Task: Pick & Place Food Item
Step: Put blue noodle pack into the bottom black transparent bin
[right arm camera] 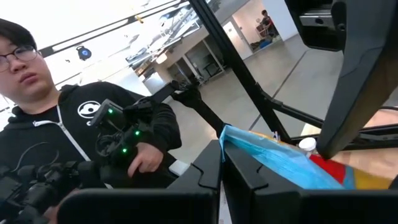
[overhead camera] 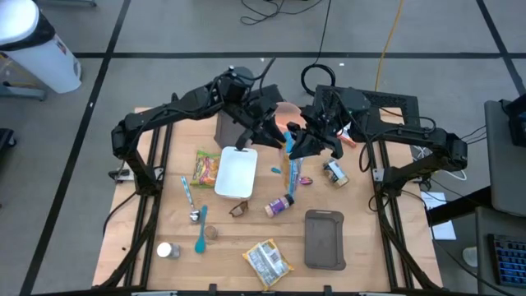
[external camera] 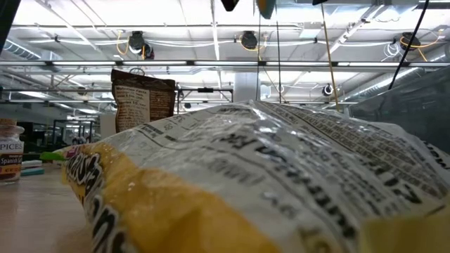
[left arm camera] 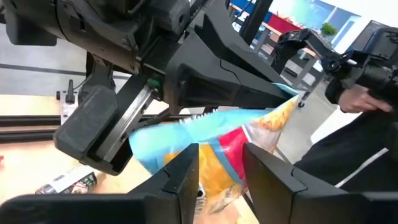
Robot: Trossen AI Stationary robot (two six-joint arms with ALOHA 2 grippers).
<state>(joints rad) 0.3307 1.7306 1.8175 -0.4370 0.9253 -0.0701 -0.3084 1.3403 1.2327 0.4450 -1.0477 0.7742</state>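
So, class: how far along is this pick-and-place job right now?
Done: the blue snack bag is lifted off the table.
In hand: the right gripper pinches its edge, and the left gripper straddles it, apparently a handover.
Left: setting it down; the white tray and dark tray hold nothing.

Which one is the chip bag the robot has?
Find the wooden table's far middle, where both dark arms meet. The blue, yellow and red snack bag hangs from the right gripper, beside the left gripper. Only it is off the table.
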